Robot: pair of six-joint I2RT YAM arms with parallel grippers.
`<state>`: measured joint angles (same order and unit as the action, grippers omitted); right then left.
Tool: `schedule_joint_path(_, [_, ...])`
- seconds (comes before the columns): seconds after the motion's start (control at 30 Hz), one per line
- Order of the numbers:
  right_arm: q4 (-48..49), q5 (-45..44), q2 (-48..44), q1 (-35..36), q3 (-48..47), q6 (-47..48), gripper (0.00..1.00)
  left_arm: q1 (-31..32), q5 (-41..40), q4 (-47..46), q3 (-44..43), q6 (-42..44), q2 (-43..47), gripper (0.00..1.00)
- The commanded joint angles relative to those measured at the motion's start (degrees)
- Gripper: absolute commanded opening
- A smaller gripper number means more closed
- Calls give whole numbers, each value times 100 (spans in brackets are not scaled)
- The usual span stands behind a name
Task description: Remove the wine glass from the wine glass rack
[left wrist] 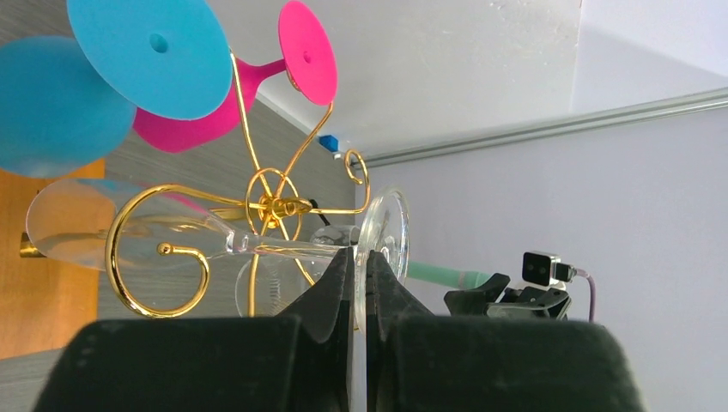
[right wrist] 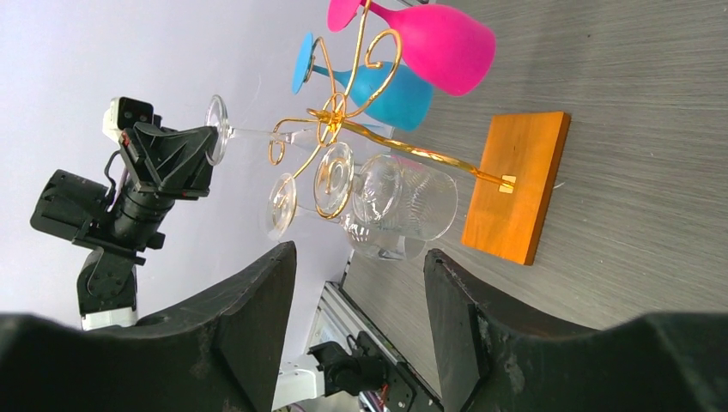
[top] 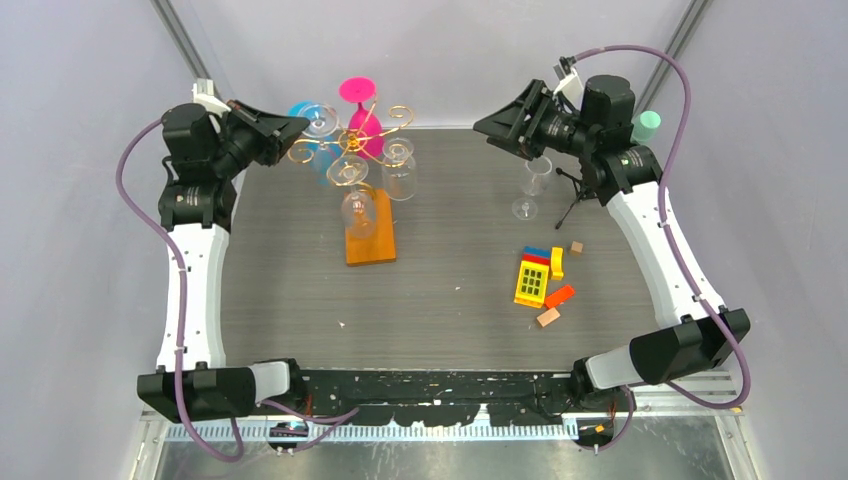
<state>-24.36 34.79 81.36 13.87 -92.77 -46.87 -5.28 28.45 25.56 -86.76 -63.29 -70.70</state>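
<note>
The wine glass rack (top: 368, 140) is gold wire with scroll arms on an orange wooden base (top: 370, 242). Clear, pink (top: 363, 128) and blue glasses hang from it. My left gripper (left wrist: 360, 257) is shut on the round foot of a clear wine glass (left wrist: 391, 227). The stem of that glass is out of the gold scroll arm (left wrist: 154, 257). The right wrist view shows the same grip on the foot (right wrist: 216, 129). My right gripper (right wrist: 359, 253) is open and holds nothing. It hangs high at the back right (top: 500, 125), facing the rack from a distance.
Another clear wine glass (top: 530, 187) stands upright on the table below my right arm. A small black tripod (top: 575, 190) with a mint-green tip stands beside it. Coloured toy blocks (top: 540, 278) lie at the right front.
</note>
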Motion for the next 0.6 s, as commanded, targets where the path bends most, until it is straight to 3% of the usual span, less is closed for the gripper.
schedule_joint_path(0.0, [317, 59, -194, 15, -22, -65, 62, 1, 216, 131, -158, 45, 175, 0])
schedule_joint_path(0.57, [1254, 762, -259, 712, 329, 185, 62, 3, -541, 2158, -51, 338, 1423, 0])
